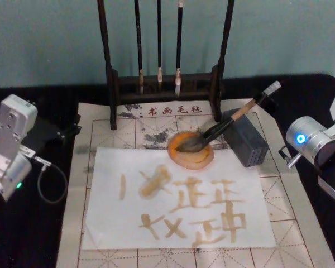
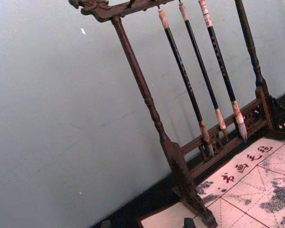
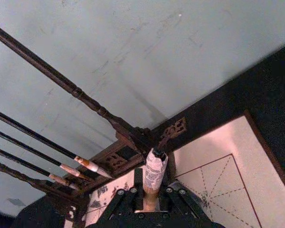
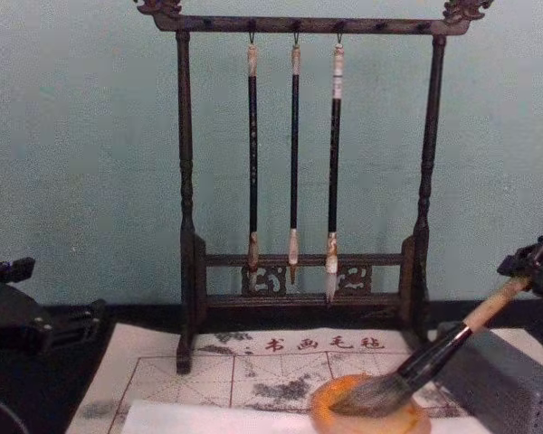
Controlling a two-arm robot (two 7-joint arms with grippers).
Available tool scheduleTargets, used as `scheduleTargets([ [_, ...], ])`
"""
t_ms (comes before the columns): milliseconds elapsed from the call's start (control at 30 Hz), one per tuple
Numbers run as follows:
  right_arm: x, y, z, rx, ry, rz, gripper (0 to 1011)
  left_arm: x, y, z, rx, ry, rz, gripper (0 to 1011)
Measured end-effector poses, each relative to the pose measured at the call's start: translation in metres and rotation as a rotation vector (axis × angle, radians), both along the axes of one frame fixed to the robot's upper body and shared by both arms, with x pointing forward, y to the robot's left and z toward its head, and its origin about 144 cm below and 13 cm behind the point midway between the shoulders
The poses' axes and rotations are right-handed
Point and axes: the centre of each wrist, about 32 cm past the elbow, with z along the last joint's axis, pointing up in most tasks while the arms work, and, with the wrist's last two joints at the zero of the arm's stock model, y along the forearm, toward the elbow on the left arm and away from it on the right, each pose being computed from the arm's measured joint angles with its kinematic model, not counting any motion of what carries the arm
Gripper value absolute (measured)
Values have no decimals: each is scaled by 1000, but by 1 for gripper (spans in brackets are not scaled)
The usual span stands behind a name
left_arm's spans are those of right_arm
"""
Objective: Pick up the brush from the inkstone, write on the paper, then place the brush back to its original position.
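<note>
my left pincer (image 1: 58,133) sat parked off the left edge of the gridded mat (image 1: 293,195); it was fully apart. the paper (image 1: 117,167) bore brown strokes, so i judged this either the pick-up or the put-back. the inkstone (image 1: 204,162) held the bristles of the calligraphy brush (image 1: 223,125), whose handle slanted over the grey ribbed block (image 1: 247,144) up into my right pincer (image 3: 151,192), which looked clamped on the handle just below the white-wrapped top. next came a steady lift or a clean release.
</note>
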Motion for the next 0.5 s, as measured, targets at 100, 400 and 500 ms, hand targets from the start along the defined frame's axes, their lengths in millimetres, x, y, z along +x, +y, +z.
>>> scheduleTargets([
  [100,0,0,0,0,0,0,190,0,0,0,0,0,0,1001],
  [400,0,0,0,0,-1,1,190,0,0,0,0,0,0,1001],
  [500,0,0,0,0,0,2,251,0,0,0,0,0,0,1001],
])
